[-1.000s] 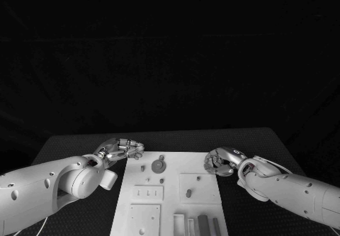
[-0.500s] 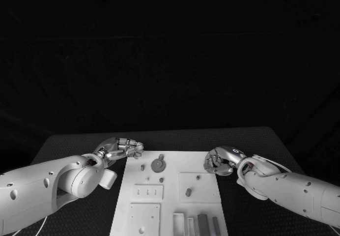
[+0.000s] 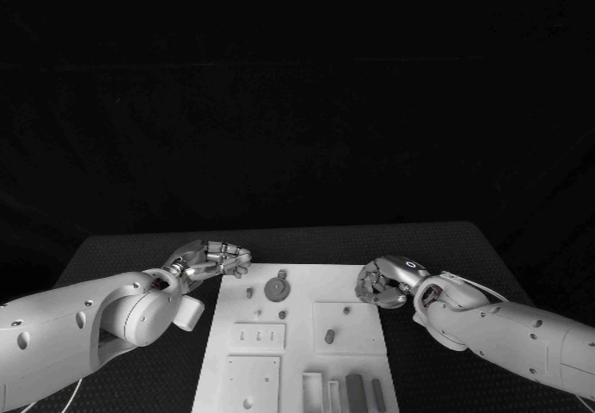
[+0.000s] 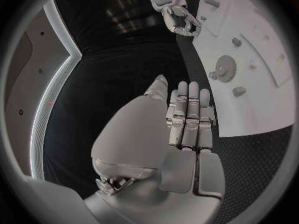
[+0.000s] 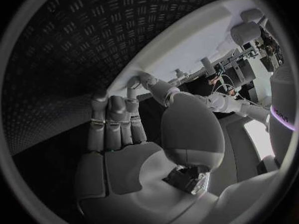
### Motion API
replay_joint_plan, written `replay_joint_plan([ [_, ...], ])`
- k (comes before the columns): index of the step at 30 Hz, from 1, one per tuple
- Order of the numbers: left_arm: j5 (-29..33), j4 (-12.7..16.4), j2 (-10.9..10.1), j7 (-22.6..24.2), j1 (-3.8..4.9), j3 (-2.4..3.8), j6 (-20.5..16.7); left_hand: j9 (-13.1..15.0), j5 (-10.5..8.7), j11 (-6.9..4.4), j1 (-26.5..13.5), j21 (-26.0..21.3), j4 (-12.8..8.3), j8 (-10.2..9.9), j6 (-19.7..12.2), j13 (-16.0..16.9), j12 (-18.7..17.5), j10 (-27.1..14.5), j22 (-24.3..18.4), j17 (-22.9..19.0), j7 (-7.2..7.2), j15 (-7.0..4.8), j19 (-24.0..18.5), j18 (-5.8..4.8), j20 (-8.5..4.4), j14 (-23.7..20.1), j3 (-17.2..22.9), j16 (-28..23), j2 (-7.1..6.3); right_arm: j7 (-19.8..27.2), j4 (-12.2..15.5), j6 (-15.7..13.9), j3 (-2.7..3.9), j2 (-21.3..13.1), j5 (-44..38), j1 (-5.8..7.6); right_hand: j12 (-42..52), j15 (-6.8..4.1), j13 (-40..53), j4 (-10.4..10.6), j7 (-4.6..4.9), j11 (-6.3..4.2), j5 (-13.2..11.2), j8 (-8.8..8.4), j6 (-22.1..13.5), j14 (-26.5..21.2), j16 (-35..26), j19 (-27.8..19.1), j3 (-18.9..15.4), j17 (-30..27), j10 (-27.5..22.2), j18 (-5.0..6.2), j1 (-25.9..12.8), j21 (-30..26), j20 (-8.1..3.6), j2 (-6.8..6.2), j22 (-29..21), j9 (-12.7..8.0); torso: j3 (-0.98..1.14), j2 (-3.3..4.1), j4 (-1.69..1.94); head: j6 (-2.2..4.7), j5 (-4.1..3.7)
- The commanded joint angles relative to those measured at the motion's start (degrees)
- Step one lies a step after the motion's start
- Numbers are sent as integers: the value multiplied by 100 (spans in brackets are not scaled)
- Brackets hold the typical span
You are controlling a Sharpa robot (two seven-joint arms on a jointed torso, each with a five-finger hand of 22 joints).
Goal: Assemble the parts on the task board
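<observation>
black table (image 3: pixel 434 243) running under and out past the left hand (image 3: pixel 211 258) and right hand (image 3: pixel 387 282), matte surface, tiny raised dash pattern all over it just beyond the right hand's fingertips, plain dark backdrop (image 3: pixel 297 103) behind the far edge, basically pitch black

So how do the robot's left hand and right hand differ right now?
The left hand sits off the task board, over the black table by the board's far left corner; the right hand is at the board's right edge, nearer the robot. Both have fingers curled and hold nothing.
</observation>
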Motion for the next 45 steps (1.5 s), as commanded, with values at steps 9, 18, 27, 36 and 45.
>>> replay_joint_plan([
  [9, -14, -21, 24, -258, 6, 5, 0, 14, -23, 38, -190, -14, 9, -81, -51, -23, -102, -39, -11, 39, 35, 28, 1, 107, 51, 77, -51, -99, -28, -126, 251, -132, 69, -115, -16, -18, 19, -40, -17, 101, 152, -50, 30, 2, 250, 27, 20, 55, 2, -3, 30, 169, -189, 33, -20, -6, 81, 34, 2, -7, -3, 49, -3],
  [18, -331, -43, 70, -761, 21, 5, 91, 80, -164, 70, -1092, 72, 18, -115, 36, 1, -175, 80, 41, 206, 57, 62, 22, 204, 83, 281, 92, -220, -117, -164, 431, -134, 217, -165, -10, 152, 14, -46, -22, 106, 148, -55, 16, -3, 254, 32, 19, 64, 38, -5, 38, 169, -184, 34, -32, 12, 77, 35, 2, -6, -8, 98, -9],
  [27, -777, -106, 208, -1363, 44, 6, 101, 143, -213, -25, -1521, 166, 15, -78, 220, 66, -127, 322, 93, 358, -23, 24, 65, 255, 61, 456, 232, -219, -114, -230, 802, -56, 232, -168, 122, 326, 13, -49, -24, 110, 147, -56, 17, -4, 256, 35, 19, 69, 45, -6, 42, 169, -189, 36, -36, 8, 75, 35, -1, -14, -9, 168, 39],
  [36, -1069, -81, 470, -1990, 55, 5, 640, 173, -227, -167, -1859, 291, 21, -64, 423, 186, -5, 617, 147, 590, -104, -116, 158, 228, -59, 690, 281, 11, -159, -255, 1482, 13, 232, -124, 272, 382, 9, -52, -27, 115, 148, -56, 21, -11, 250, 37, 19, 76, 48, -7, 44, 169, -202, 37, -42, 1, 74, 34, 2, -24, -26, 182, 165],
  [45, -1081, 42, 617, -2064, 56, 2, 741, 181, -231, -270, -1990, 374, 10, -88, 494, 339, 112, 812, 172, 776, -130, -219, 230, 197, -156, 796, 324, 259, -166, -253, 1929, 59, 232, -35, 418, 407, 6, -54, -29, 115, 149, -56, 26, -17, 244, 38, 18, 81, 54, -7, 45, 169, -207, 38, -48, 16, 72, 34, -1, -8, -14, 187, 219],
])
